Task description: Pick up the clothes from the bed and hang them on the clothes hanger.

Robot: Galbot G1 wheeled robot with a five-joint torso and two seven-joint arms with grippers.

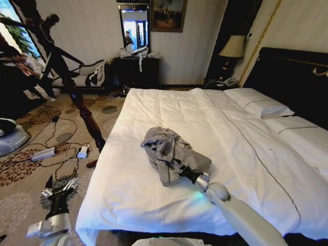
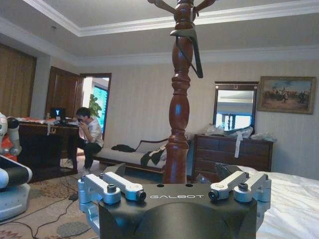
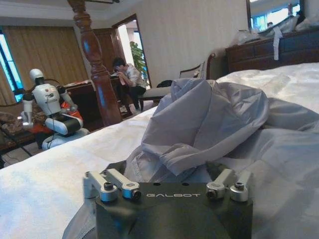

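The clothes (image 1: 171, 151), a crumpled pale blue-grey shirt, lie in a heap in the middle of the bed (image 1: 169, 110). My right arm reaches across the sheet from the near edge. Its gripper (image 1: 180, 169) is pushed into the near side of the heap. In the right wrist view the fabric (image 3: 209, 119) drapes over the right gripper (image 3: 169, 169); its linkages stand spread open and the fingertips are hidden. My left gripper (image 1: 61, 188) hangs open over the carpet left of the bed. It faces the wooden stand (image 2: 177, 124), where a thin grey clothes hanger (image 2: 192, 50) hangs near the top.
The wooden stand (image 1: 82, 110) rises beside the bed's left edge. Cables and adapters (image 1: 51, 151) lie on the carpet around it. Another white robot (image 3: 50, 109) stands further left. Pillows (image 1: 256, 102) and a dark headboard (image 1: 292, 77) are on the right, a dresser (image 1: 136, 72) at the back.
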